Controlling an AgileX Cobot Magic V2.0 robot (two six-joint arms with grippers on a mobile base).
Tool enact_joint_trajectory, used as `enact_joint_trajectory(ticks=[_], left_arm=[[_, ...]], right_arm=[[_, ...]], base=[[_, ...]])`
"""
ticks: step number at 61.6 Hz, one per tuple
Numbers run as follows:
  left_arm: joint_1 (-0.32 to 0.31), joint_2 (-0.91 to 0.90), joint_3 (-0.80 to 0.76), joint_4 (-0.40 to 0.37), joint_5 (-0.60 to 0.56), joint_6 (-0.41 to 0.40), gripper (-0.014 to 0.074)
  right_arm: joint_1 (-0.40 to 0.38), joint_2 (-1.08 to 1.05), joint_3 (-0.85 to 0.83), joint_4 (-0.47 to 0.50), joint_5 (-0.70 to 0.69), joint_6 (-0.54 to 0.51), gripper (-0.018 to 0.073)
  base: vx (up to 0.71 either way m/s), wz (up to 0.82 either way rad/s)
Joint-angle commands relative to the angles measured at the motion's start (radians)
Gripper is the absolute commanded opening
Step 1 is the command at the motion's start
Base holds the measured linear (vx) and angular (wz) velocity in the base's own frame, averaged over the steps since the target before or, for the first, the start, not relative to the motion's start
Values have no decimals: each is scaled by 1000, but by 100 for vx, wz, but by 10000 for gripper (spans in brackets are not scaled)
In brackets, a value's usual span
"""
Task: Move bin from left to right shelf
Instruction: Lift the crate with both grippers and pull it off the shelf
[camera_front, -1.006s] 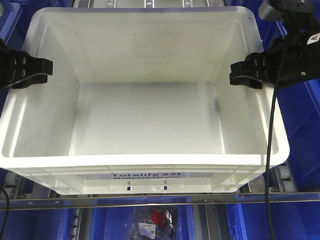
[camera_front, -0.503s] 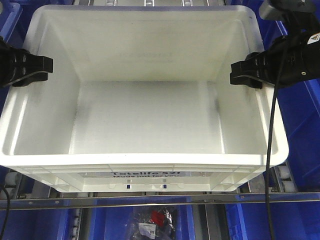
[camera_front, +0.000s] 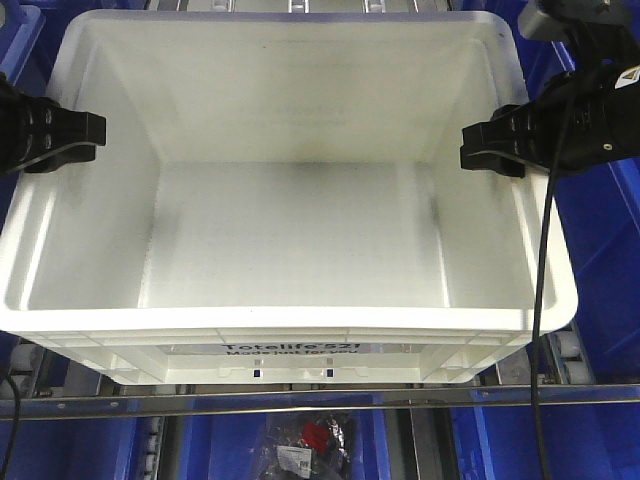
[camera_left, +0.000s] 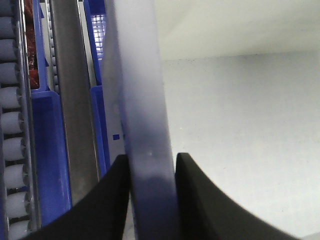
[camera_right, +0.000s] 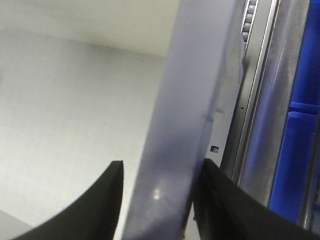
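The bin (camera_front: 300, 230), a large white tote, fills the front view with its empty inside facing up and black print on its near wall. My left gripper (camera_front: 72, 140) is shut on the bin's left rim. In the left wrist view both black fingers of the left gripper (camera_left: 152, 167) press the rim (camera_left: 140, 100) from either side. My right gripper (camera_front: 492, 150) is shut on the right rim. From the right wrist, the right gripper (camera_right: 160, 172) straddles the rim (camera_right: 195, 90), with the outer finger tight against it and a thin gap at the inner fingertip.
Blue bins (camera_front: 610, 260) flank the white one on both sides. A steel rail (camera_front: 320, 400) crosses in front, with rollers (camera_left: 12, 125) beside the bin. On the lower shelf lies a bag of small parts (camera_front: 310, 445). A black cable (camera_front: 540, 300) hangs from the right arm.
The bin has shifted very slightly away from the camera. Both grippers keep their hold on the rims.
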Motion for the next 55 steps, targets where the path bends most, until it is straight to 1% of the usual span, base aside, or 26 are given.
enact_joint_trajectory(ticks=[1, 55], left_arm=[[-5, -41, -40, -31, -130, 25, -8], [-5, -41, -40, -31, -130, 25, -8]], right_arm=[[-3, -45, -36, 26, -58, -51, -4], [-3, -45, -36, 26, -57, -51, -4]], base=[[0, 0], [-2, 0]])
